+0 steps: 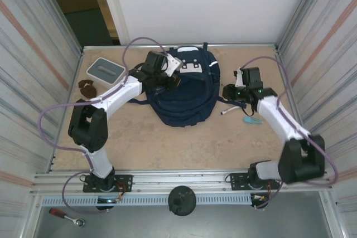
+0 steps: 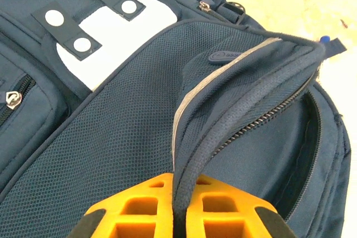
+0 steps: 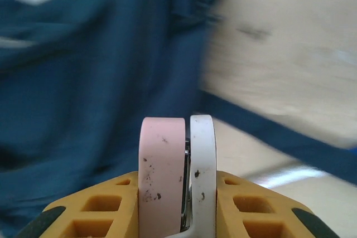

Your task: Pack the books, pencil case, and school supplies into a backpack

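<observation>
While my left gripper (image 2: 179, 196) pinches the backpack (image 1: 184, 90) by its open pocket rim at mid-table, my right gripper (image 3: 177, 210) clamps a pink-and-white flat item (image 3: 162, 165) just beside the backpack.

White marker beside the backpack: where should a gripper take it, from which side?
Probably mid-barrel, from straight above, jaws across its width: the white marker lies flat on the table between the backpack and a teal item, both long sides exposed.

Backpack (image 1: 187, 101) between two arms
Left gripper (image 1: 174, 78) sat at the backpack's top-left — right gripper (image 1: 230, 92) and white marker (image 1: 228, 111) just right.
</observation>
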### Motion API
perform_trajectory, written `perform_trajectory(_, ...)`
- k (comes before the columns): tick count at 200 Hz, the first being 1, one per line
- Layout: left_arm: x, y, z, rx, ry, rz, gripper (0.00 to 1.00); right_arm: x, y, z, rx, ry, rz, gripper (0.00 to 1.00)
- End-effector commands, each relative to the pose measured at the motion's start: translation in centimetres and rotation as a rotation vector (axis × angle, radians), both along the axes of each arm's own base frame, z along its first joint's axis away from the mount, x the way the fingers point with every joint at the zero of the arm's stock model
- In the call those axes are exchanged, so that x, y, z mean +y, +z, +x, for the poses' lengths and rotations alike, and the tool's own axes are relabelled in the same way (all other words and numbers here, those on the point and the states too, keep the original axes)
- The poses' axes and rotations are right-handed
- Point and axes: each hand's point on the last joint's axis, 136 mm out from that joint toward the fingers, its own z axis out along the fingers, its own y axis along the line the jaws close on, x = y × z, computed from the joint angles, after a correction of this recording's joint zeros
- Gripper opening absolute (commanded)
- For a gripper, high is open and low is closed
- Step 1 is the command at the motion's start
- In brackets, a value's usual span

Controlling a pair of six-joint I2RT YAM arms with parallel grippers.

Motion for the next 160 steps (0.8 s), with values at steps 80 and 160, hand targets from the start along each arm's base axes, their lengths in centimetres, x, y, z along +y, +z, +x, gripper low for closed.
perform_trajectory(80,-1.4,9.7,1.2,-0.007,-0.026,-0.213,0.00,17.2,2.8,8.2,-0.150,0.050,0.282,0.38)
perform_trajectory(160,0.0,8.2,2.3,0.010,0.006,-0.214,0.00,-0.2,-2.2,-1.9,-0.017,-0.270,-0.065,0.73)
